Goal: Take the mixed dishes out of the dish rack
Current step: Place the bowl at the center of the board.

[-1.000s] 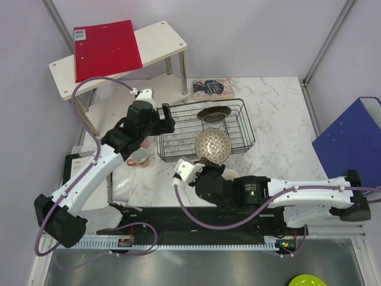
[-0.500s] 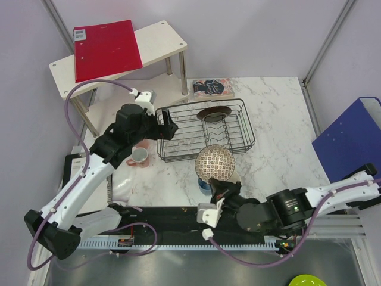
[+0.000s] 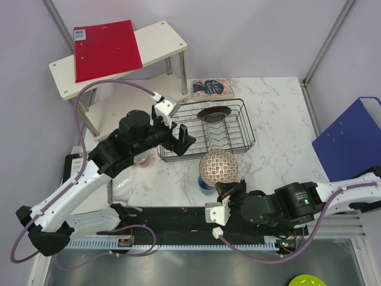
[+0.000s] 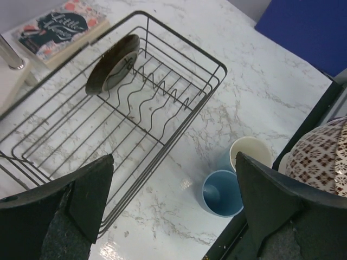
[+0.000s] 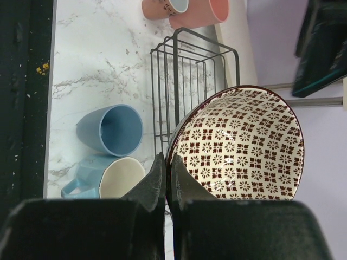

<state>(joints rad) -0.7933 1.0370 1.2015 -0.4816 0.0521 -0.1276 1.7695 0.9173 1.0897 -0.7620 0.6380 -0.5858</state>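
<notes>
The dark wire dish rack (image 3: 249, 128) (image 4: 212, 70) holds one dark red-brown plate (image 3: 214, 112) (image 4: 112, 63) standing in its dividers. My right gripper (image 3: 223, 189) (image 5: 167, 162) is shut on the rim of the red-patterned bowl (image 3: 219, 165) (image 5: 244, 146), held tilted above the table in front of the rack. Below it stand the blue cup (image 4: 222, 193) (image 5: 111, 129) and the light-blue mug with cream inside (image 4: 249, 153) (image 5: 105, 181). My left gripper (image 3: 186, 142) (image 4: 173, 179) hangs open over the rack's near left corner, with nothing between its fingers. The salmon-pink tumbler (image 5: 203, 11) and small pale cup (image 5: 165, 6) lie left of the rack.
A white two-tier shelf (image 3: 161, 36) with a red folder (image 3: 107, 44) stands at the back left. A book (image 3: 213, 87) (image 4: 59, 24) lies behind the rack. A blue binder (image 3: 351, 140) leans at the right, and a lime-green dish (image 3: 306, 280) sits beyond the near edge.
The right arm has drawn the bowl out of the rack toward the near edge, over the cups. The left arm swung right, its open gripper now over the rack's front left.
</notes>
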